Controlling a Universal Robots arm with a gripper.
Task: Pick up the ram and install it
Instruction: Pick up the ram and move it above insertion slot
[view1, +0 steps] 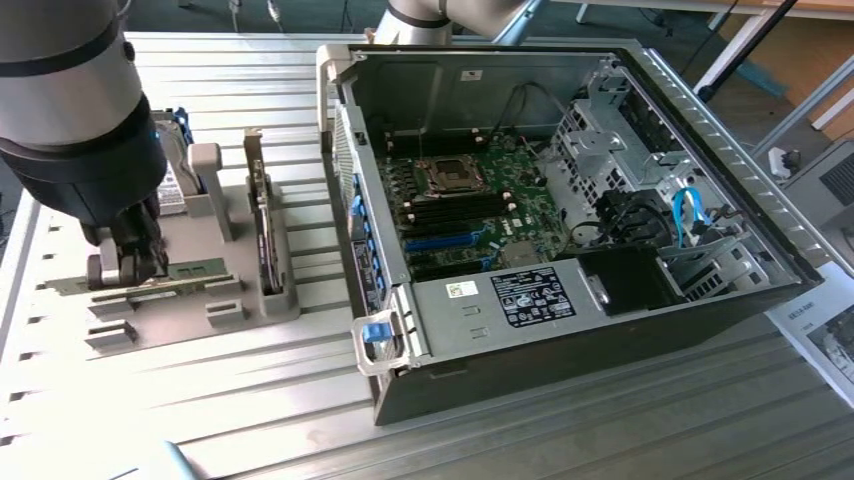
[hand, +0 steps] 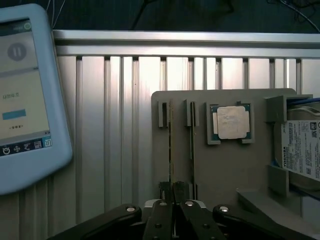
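Wrist view: the gripper (hand: 172, 189) sits at one end of a grey holder (hand: 225, 170), with its two fingers (hand: 182, 191) drawn almost together.
Gripper state: closed to a thin gap. It appears to pinch the ram near its middle (hand: 170, 145), though the contact itself is hard to make out.
Ram: a thin stick seen edge-on, lifted out of its slot above the holder and running straight away from the fingers.
Second stick (hand: 191, 140): parallel to the ram and just beside it in its own slot, between the ram and the processor chip (hand: 231, 122).
Processor chip: square and silver, lying flat in a recess of the holder, apart from both sticks.
Hard drive (hand: 302, 150): at the holder's edge beyond the chip, its white label facing the camera.
Surface (hand: 110, 125): ribbed metal that carries the holder.
Screen device (hand: 20, 100): pale-blue frame with a lit display, apart from the holder.
Exterior view: the arm (view1: 67, 100) reaches down over the holder at the exterior view's left.
Taller card (view1: 271, 235): stands upright in the holder, on the side toward the case.
Computer case (view1: 694, 120): open, to the exterior view's right of the holder and just beside it.
Motherboard (view1: 514, 175): green, lying inside the case, well apart from the gripper.
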